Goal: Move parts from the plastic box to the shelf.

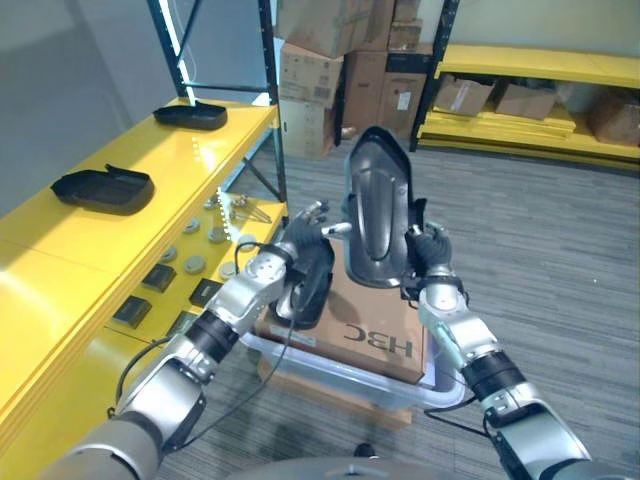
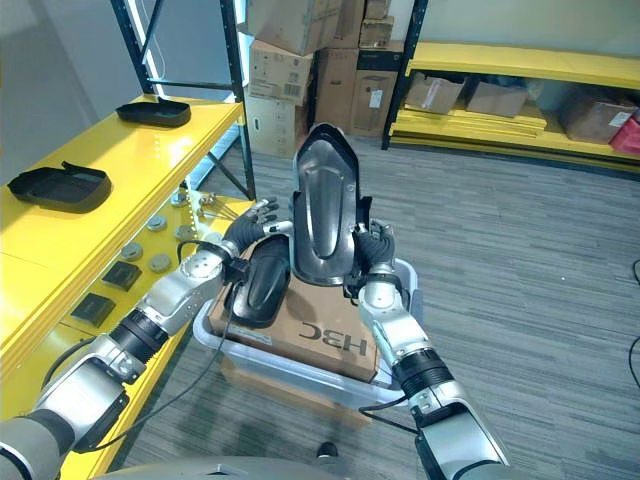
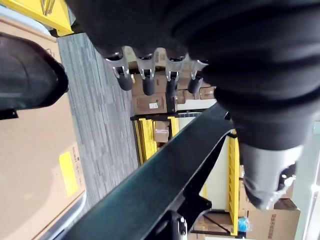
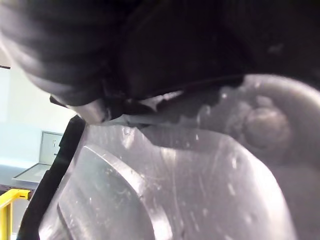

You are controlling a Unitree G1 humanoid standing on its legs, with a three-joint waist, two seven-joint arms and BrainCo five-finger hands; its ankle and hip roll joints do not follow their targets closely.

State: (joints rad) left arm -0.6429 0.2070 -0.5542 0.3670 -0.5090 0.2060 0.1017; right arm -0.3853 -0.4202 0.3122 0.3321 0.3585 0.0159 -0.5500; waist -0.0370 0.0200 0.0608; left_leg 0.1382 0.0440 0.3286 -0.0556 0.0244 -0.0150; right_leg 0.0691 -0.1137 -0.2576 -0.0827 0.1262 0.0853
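I hold a large glossy black part [image 1: 375, 215] upright above the clear plastic box [image 1: 443, 388]. My right hand [image 1: 428, 252] is curled round its right edge; in the right wrist view the part's shiny surface [image 4: 165, 185] lies right against the hand. My left hand [image 1: 303, 228] is at the part's left side with straight fingers [image 3: 145, 75], and only the thumb reaches to the part's edge [image 3: 155, 190]. A smaller black part [image 1: 310, 282] lies on the cardboard [image 1: 375, 338] inside the box. The yellow shelf [image 1: 60, 250] stands to my left.
Two black tray-like parts [image 1: 103, 188] [image 1: 190, 115] rest on the shelf top. Small discs and dark blocks [image 1: 160, 277] lie on the lower shelf level. Stacked cardboard boxes [image 1: 330, 70] and another yellow rack [image 1: 530, 90] stand behind, across grey floor.
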